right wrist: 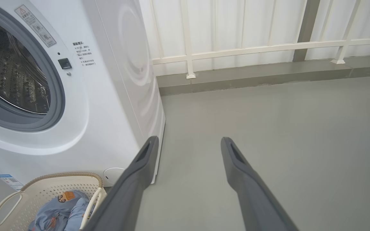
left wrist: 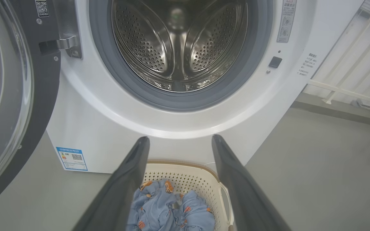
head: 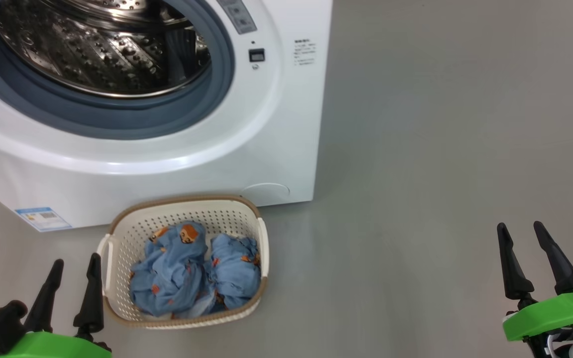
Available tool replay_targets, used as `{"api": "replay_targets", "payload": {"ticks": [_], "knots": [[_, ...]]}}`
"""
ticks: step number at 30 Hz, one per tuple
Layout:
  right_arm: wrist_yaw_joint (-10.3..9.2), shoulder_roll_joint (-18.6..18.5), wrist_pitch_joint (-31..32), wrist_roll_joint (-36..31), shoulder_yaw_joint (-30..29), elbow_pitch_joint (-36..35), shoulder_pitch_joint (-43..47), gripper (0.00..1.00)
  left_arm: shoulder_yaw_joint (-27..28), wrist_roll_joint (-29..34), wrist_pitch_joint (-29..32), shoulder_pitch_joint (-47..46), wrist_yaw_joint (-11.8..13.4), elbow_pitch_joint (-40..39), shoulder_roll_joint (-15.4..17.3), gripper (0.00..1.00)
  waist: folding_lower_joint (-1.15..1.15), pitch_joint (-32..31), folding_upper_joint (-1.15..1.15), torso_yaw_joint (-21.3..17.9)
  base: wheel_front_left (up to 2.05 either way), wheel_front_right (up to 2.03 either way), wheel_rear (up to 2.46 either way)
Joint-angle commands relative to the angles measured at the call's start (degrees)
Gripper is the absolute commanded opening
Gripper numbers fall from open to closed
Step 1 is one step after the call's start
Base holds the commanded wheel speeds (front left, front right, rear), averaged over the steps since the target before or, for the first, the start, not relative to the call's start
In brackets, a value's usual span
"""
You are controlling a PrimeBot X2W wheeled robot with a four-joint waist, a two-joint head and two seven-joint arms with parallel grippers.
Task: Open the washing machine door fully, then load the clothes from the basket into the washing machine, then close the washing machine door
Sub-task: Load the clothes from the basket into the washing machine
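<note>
Basket (head: 227,219) of clothes (head: 192,268) lies broadside to washing machine (head: 167,169), handles left and right; washing machine door (left wrist: 43,106) swung leftward. Left pincer (head: 77,258), right pincer (head: 519,225): spread, empty.

This is looking like a laundry corner: a washing machine (head: 167,164) is standing on a grey floor (head: 440,149), a basket (head: 132,233) of clothes (head: 187,268) sitting before it, a white railing (right wrist: 252,49) running along behind.
</note>
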Motion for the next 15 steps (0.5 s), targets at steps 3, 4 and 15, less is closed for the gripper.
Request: {"api": "replay_targets", "payload": {"ticks": [3, 4, 15], "knots": [[0.16, -0.2, -0.7, -0.1, 1.2, -1.9, -0.1, 1.00, 1.7, 0.2, -0.4, -2.7, -0.1, -1.1, 2.4, 1.00, 0.00, 0.5, 0.00, 0.1, 1.03, -2.10, 1.07], [0.16, -0.2, -0.7, 0.0, 1.2, -1.9, -0.2, 1.00, 1.6, 0.3, -0.4, -2.9, -0.1, -1.1, 2.4, 1.00, 0.00, 0.7, 0.00, 0.1, 1.05, -1.93, 0.87], [0.16, -0.1, -0.7, 0.3, 1.3, -1.7, -1.2, 1.00, 0.2, 0.9, -0.4, -4.1, -0.1, -1.3, 1.5, 1.00, 0.00, 2.0, 0.00, 0.3, 0.70, -0.98, 0.28]]}}
